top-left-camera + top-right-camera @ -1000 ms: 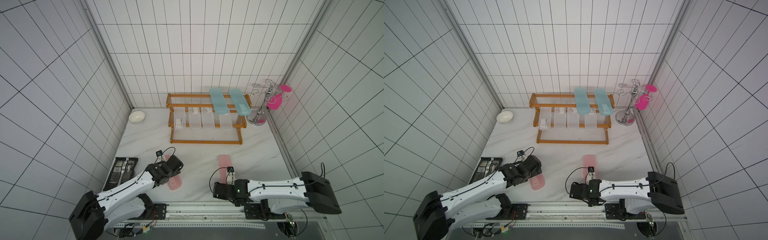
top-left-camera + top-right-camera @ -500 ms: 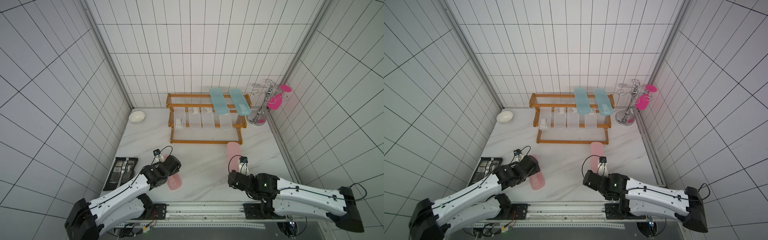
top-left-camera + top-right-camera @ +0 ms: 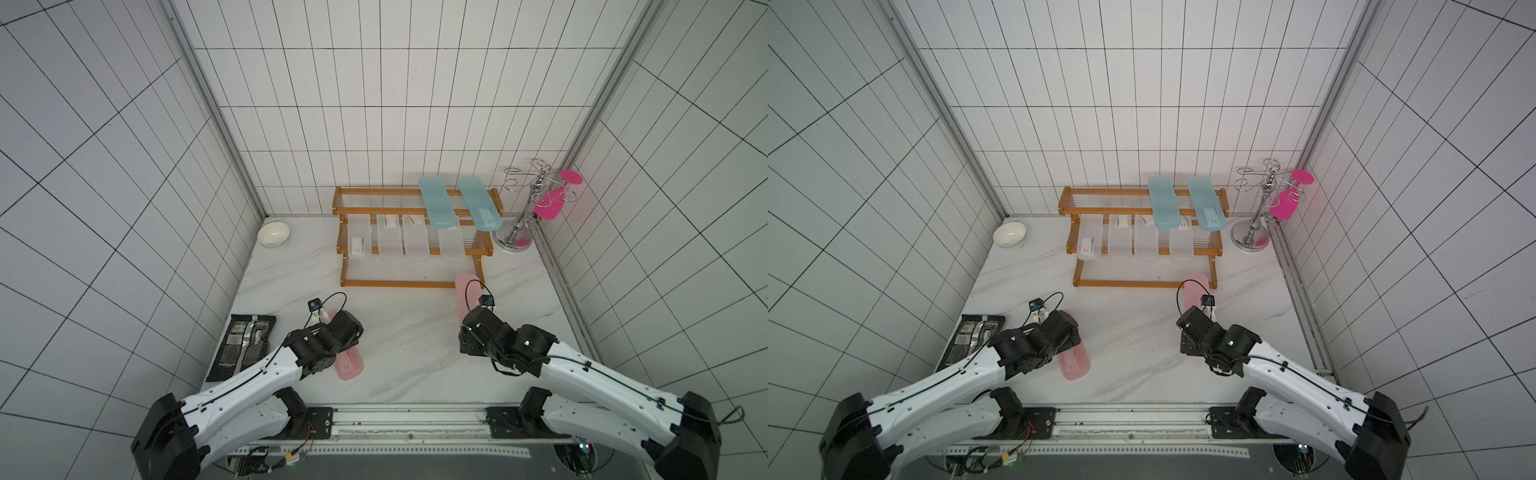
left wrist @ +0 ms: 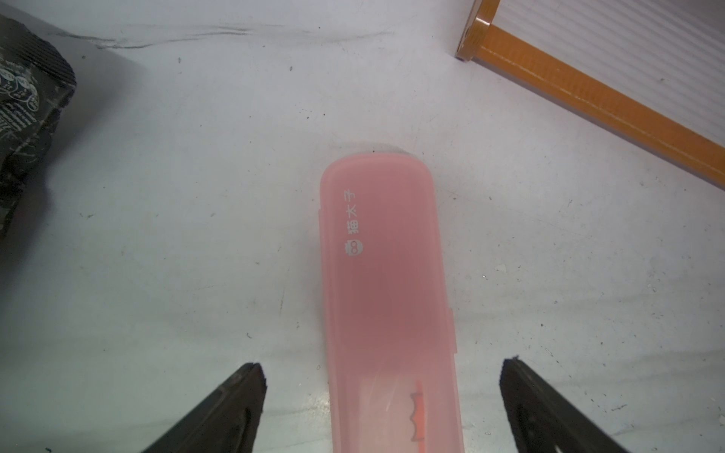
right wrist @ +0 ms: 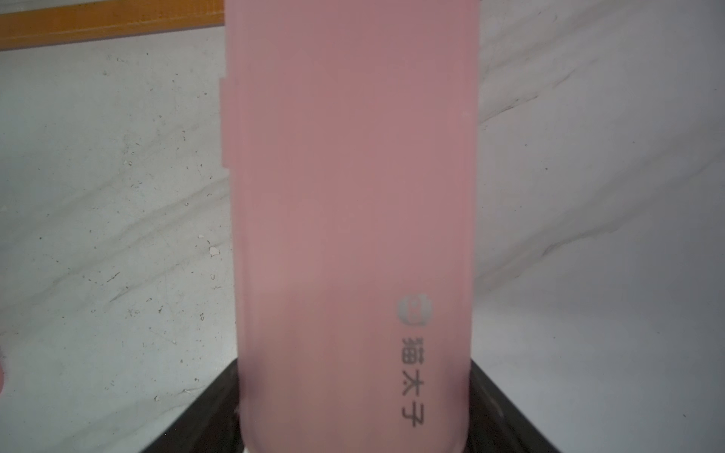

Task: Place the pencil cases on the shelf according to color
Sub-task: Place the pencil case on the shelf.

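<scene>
Right wrist view: right gripper (image 5: 355,396) clamps one pink pencil case (image 5: 353,176), lower centre, aimed at the shelf (image 5: 98,23) upper left, presumably bound for its bottom tier. Left gripper (image 4: 382,366), jaws wide, straddles the second pink pencil case (image 4: 382,255) mid-frame on the table (image 4: 157,196).

The characters 猫太子, beside a round logo, run in white along the pink pencil case (image 4: 384,294) lying on the desk (image 4: 196,235), and in grey along the other pink pencil case (image 5: 353,196). The white label (image 3: 358,246) on a frosted case (image 3: 358,226) and the black packet's (image 4: 23,117) print are too small to read.
</scene>
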Controlling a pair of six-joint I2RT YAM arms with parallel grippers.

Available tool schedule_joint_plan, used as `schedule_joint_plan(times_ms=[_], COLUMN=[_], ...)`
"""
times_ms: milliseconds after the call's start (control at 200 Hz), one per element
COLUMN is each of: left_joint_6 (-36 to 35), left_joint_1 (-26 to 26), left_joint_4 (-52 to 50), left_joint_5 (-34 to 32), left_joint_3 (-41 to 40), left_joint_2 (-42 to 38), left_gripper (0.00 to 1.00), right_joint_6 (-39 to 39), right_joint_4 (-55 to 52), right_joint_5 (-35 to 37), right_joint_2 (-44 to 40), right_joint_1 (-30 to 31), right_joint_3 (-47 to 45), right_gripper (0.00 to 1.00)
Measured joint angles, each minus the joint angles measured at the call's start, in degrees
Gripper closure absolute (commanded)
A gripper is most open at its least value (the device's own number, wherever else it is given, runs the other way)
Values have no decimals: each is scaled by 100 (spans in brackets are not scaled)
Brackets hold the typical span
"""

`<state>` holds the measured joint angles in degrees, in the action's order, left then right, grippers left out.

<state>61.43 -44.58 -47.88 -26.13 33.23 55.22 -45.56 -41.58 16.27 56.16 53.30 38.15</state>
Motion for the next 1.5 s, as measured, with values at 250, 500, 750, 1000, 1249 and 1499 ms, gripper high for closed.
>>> schedule_joint_plan(times_ms=[250,500,750,1000,1249,1499], left_joint_6=[-57,-107,-151,-256,-415,-599], left_joint_1=[0,0,0,0,0,0], left_joint_4=[52,168,328,551,754,994], left_joint_5=[0,-2,-4,0,26,138], left_joint_3=[0,-4,-85,-177,-201,-219], left_joint_2=[142,297,529,658,826,894], left_gripper=[2,2,2,2,2,2], right_joint_6=[597,1191,1563,1700,1757,1738], right_joint_4=[841,1554,2166,2507,2717,2767], right_joint_5=[-197,-142,-175,-181,-166,-133], right_joint_2=[942,1878,2706,3132,3757,3866], right_joint_1=[-654,-1204,-1563,-1628,-1659,-1659], right_joint_3=[48,619,870,1034,1375,1397], right_gripper=[42,43,43,43,32,6])
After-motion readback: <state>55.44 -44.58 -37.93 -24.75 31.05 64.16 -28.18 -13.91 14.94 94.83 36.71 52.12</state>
